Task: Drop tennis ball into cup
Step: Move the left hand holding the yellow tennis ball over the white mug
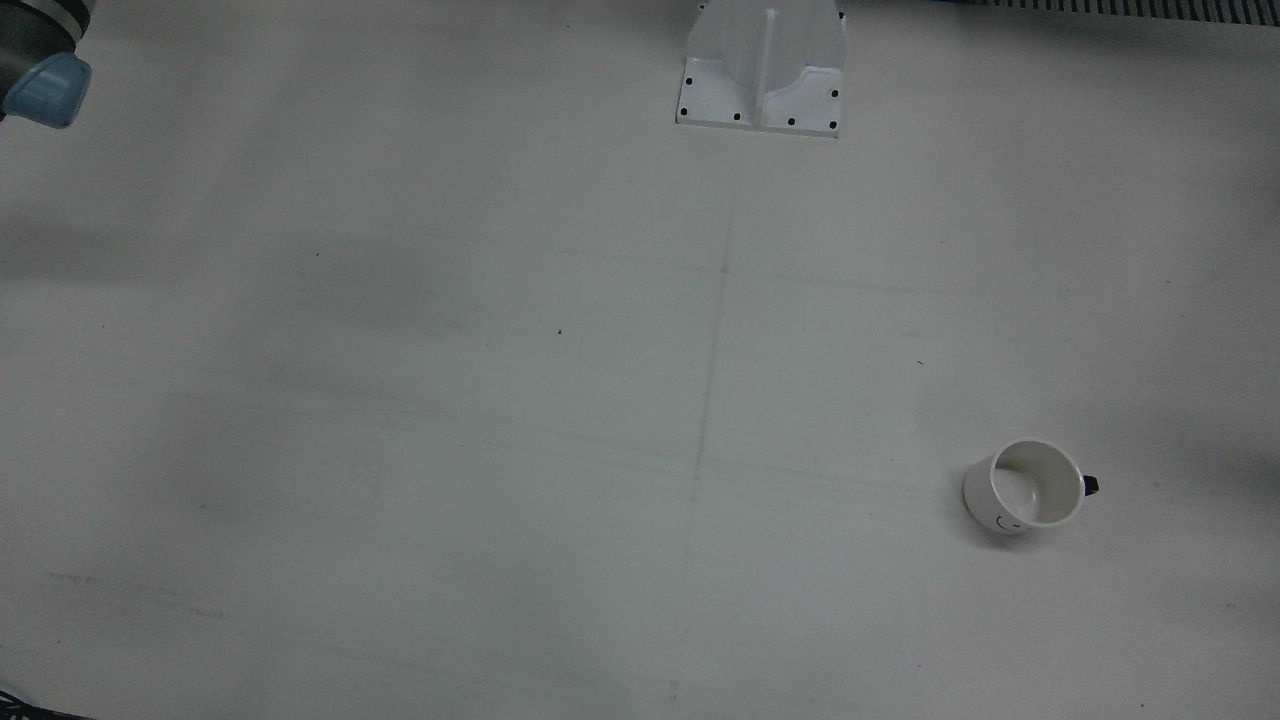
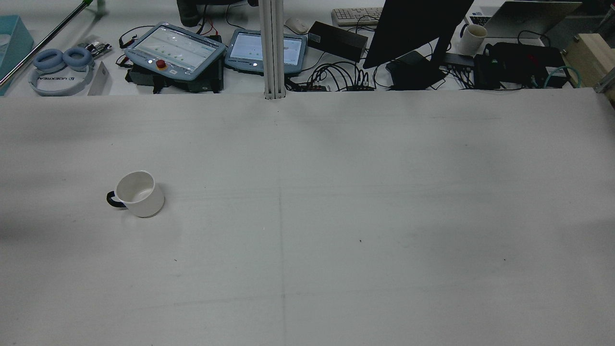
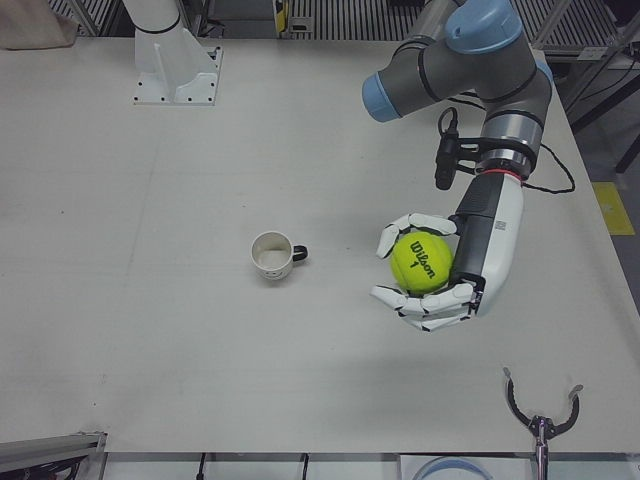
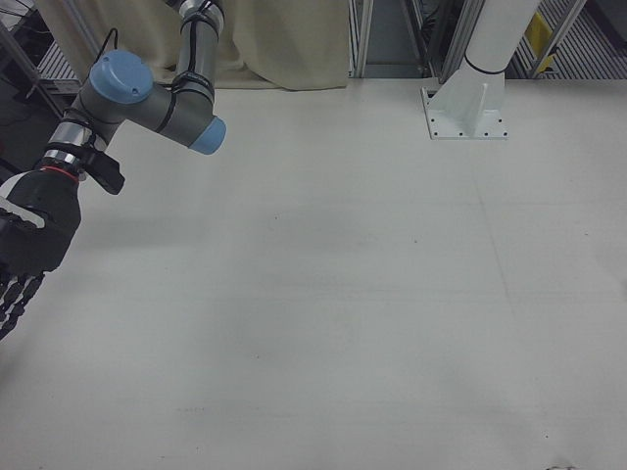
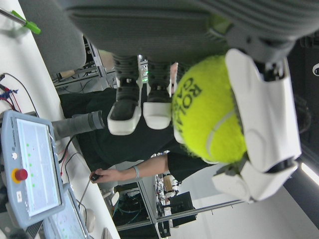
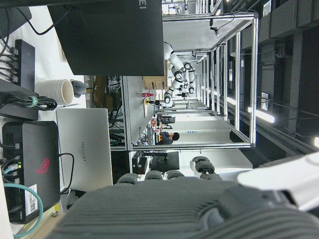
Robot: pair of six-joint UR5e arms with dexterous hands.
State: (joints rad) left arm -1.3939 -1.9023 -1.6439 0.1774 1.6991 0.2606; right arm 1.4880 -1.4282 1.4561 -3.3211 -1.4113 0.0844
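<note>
Fuzzy felt tennis ball, glossy white cup, matt table.

- My bench is plain pale grey, with a faint seam down its middle.
- Beyond its far edge I see 2 teach pendants, a dark monitor, tangled cables and blue headphones.
- A cream curtain hangs behind.
</note>
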